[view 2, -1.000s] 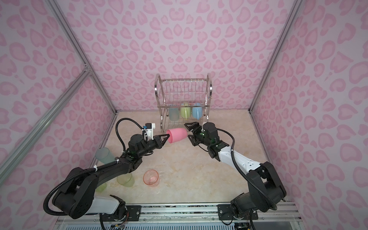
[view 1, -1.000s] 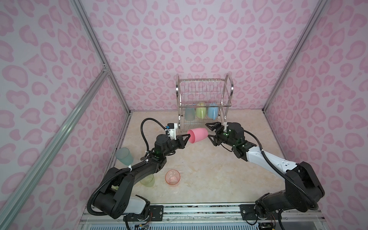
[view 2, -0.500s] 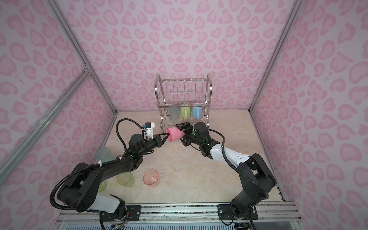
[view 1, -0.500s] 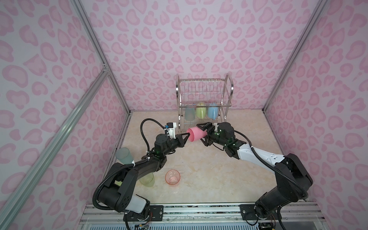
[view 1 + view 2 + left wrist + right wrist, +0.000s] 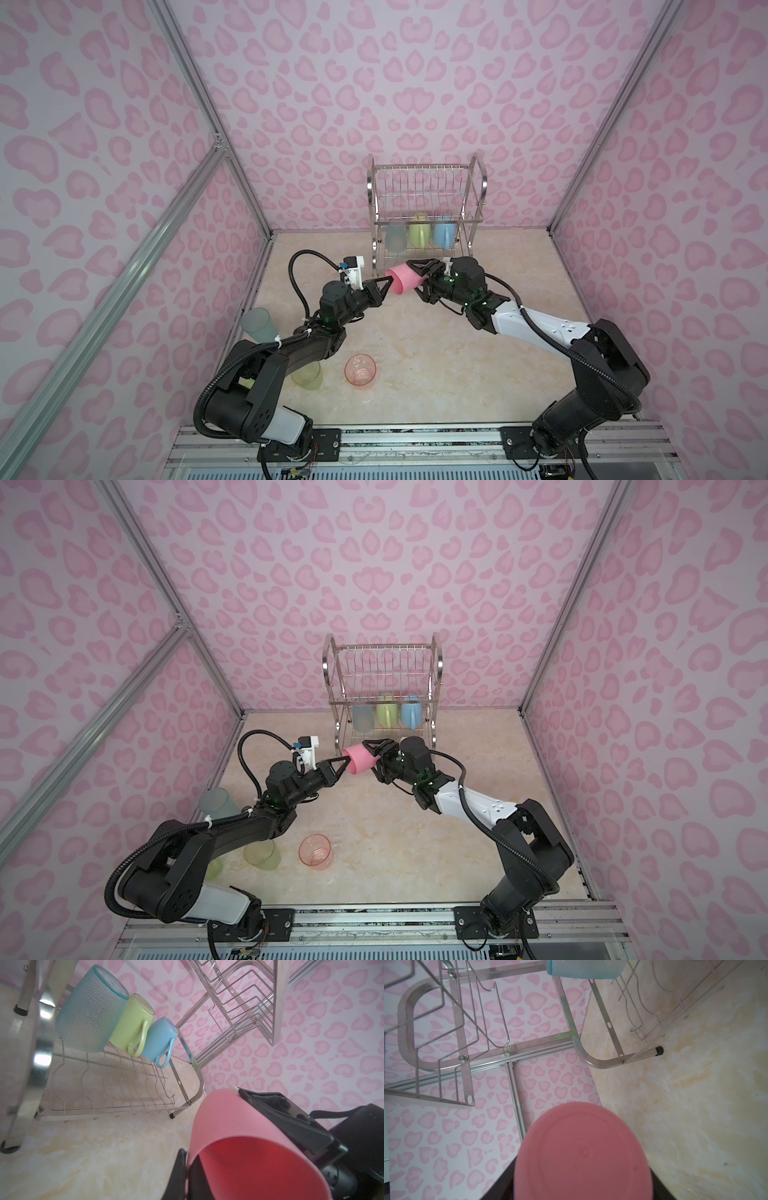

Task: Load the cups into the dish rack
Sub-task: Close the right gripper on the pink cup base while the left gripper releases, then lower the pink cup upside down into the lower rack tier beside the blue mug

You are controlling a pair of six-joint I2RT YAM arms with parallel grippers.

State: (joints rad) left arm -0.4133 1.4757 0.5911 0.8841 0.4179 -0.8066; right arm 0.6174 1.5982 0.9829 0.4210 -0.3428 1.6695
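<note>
Moved: right claw [image 5: 415, 277] has come in from a gap away and now straddles the tumbler's [image 5: 401, 281] base end.
Left claw [image 5: 385, 286]: pinched shut on the tumbler's rim wall.
Right claw: jaws apart either side of it, one finger [image 5: 280, 1111] flat along the wall; whether it grips yet, I cannot tell.
Tumbler: on its side in the air, just before the rack [image 5: 484, 183], above the bench [image 5: 436, 365].
Handling: likely light, stiff, smooth; hold across the body near the base, not the thin rim.

The opaque pink tumbler [image 5: 581, 1157] shows its round base. Beyond it, toward twelve o'clock, the shiny steel wire rack [image 5: 577, 1043] holds a pale blue textured tumbler [image 5: 583, 968].
</note>
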